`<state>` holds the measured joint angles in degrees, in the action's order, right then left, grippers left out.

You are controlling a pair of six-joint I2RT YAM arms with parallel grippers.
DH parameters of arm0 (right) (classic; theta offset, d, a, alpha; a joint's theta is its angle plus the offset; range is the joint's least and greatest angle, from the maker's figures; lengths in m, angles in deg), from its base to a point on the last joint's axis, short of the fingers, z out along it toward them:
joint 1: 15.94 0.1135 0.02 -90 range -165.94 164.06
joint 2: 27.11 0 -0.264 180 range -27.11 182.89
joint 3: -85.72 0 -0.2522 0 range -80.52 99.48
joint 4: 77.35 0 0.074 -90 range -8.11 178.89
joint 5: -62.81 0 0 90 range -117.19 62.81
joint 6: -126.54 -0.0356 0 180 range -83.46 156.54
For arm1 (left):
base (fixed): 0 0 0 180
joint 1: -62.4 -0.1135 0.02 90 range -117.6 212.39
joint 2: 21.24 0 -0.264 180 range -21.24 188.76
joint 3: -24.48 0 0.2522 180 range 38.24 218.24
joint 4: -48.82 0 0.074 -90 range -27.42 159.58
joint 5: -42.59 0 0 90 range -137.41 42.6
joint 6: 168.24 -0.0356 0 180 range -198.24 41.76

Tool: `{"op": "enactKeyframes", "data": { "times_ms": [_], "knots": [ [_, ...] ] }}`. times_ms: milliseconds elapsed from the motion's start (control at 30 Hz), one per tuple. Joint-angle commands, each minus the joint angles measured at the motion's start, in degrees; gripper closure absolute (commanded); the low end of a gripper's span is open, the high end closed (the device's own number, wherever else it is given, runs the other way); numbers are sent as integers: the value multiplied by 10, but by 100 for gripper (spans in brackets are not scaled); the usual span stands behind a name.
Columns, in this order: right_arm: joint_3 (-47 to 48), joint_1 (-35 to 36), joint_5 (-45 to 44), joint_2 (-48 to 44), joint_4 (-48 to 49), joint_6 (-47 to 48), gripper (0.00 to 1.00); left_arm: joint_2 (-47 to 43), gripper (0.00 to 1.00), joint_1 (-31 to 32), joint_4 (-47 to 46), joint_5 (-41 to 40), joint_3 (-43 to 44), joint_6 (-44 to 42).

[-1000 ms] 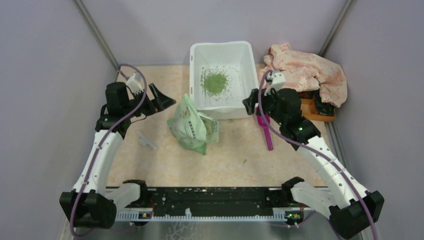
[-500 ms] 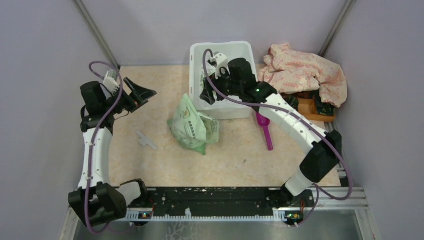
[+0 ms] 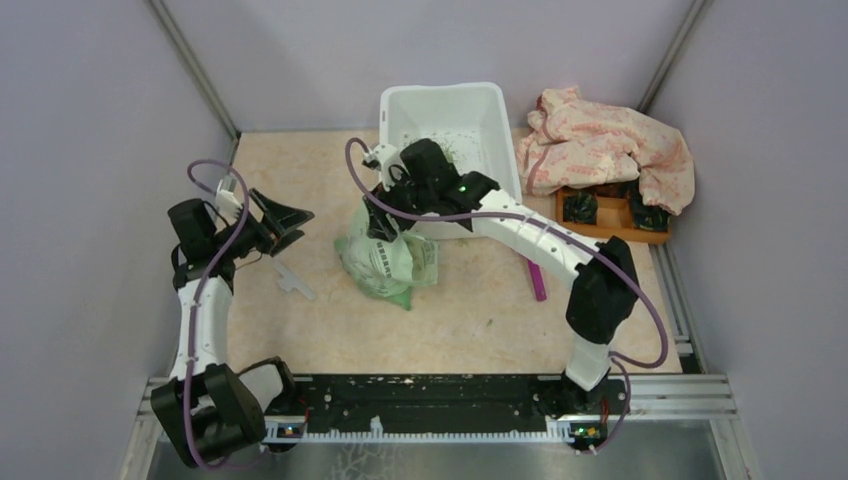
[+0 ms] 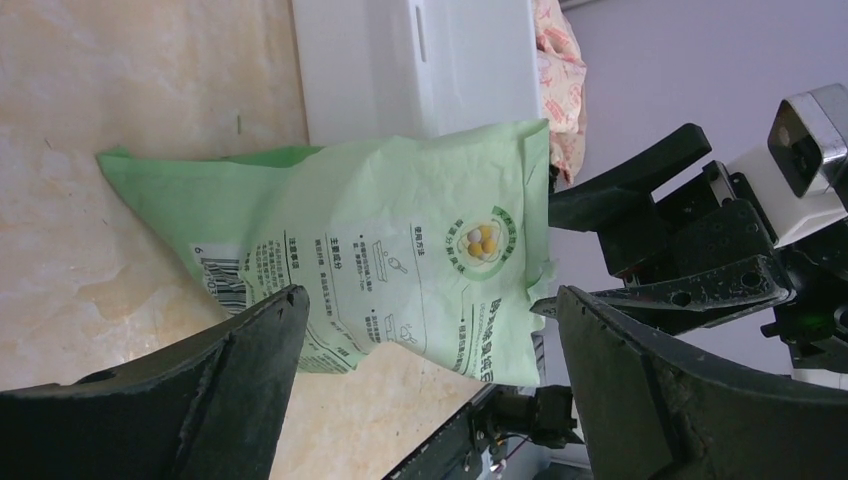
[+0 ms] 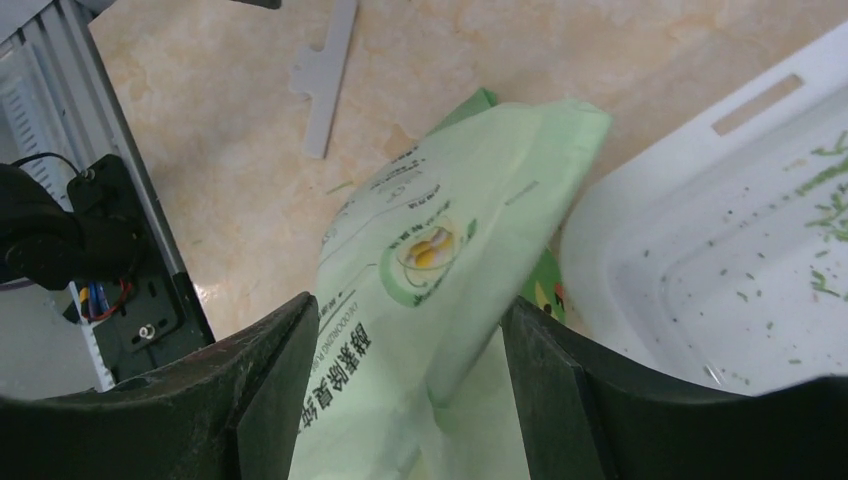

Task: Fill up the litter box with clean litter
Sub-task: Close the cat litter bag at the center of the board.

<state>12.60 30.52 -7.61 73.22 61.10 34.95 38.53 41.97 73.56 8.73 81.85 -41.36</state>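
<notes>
The white litter box (image 3: 440, 105) stands at the back of the table, with my right arm crossing its near half. Clean litter shows as green granules (image 5: 826, 178) strewn on its floor; the pile is hidden under the arm in the top view. A green-and-white bag (image 3: 387, 258) stands in front of the box. My right gripper (image 5: 410, 305) is open and straddles the bag's top edge (image 5: 470, 230), its jaws either side. Left of the bag, my left gripper (image 3: 287, 214) is wide open, faces the bag (image 4: 400, 240) and holds nothing.
A magenta scoop (image 3: 538, 281) lies right of the bag, partly under the right arm. A grey plastic clip (image 3: 293, 279) lies on the table near the left gripper. A pink cloth (image 3: 610, 145) drapes over a wooden tray (image 3: 612, 213) at the right.
My right arm has swung left from beside the box, across it, down to the bag's top. The left arm has pulled back a little toward the near left.
</notes>
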Motion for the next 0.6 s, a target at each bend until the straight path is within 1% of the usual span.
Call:
{"op": "enactKeyframes", "data": {
  "times_ms": [0,133,167,200,267,300,433,567],
  "knots": [
    [56,23,-3,25,-4,13,33,-12,1,-5,-41,33,-17,4],
    [108,43,-53,67,-53,31,39,-25,1,-5,-48,33,-23,11],
    [117,46,-65,72,-57,31,45,-27,1,-5,-48,35,-23,12],
    [122,48,-76,76,-58,30,56,-30,1,-4,-48,36,-23,13],
    [131,48,-92,79,-55,24,90,-38,1,-5,-42,38,-23,14],
    [139,48,-98,81,-55,24,100,-43,1,-4,-40,37,-24,14],
    [179,54,-92,76,-65,40,100,-62,1,-4,-38,38,-35,18],
    [275,63,-67,80,-136,63,100,-83,1,-5,-29,38,-37,19]
  ]
}}
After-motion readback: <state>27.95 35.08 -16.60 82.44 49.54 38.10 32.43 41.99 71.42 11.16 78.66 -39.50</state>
